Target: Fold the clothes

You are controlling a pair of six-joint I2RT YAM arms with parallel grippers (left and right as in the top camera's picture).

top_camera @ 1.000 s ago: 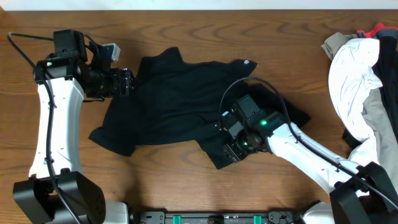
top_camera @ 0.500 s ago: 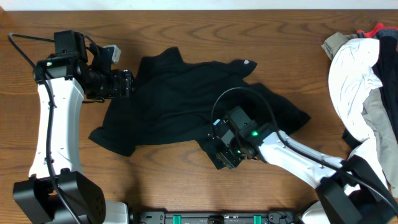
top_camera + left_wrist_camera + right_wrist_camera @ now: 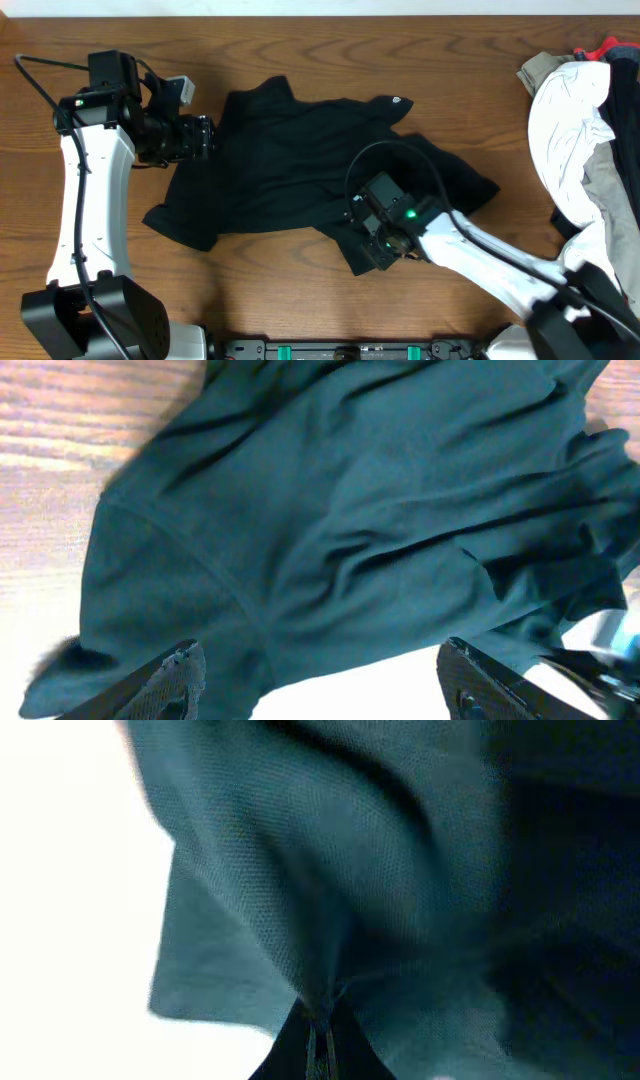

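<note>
Black shirt [image 3: 290, 160] lies rumpled across the middle of the wooden surface [image 3: 330, 45], its small white logo [image 3: 396, 100] at the far edge. The right jaws are pinched tight on a fold of its near hem. The left jaws stand wide at its left side, holding nothing. Other garments [image 3: 575, 130] are heaped at right.

Overhead comes through even and sharp, soft shadows hugging the black shirt [image 3: 290, 160]. Both wrist views run hot: the table [image 3: 70, 870] blows out white, fabric reads teal, close folds smear soft.
</note>
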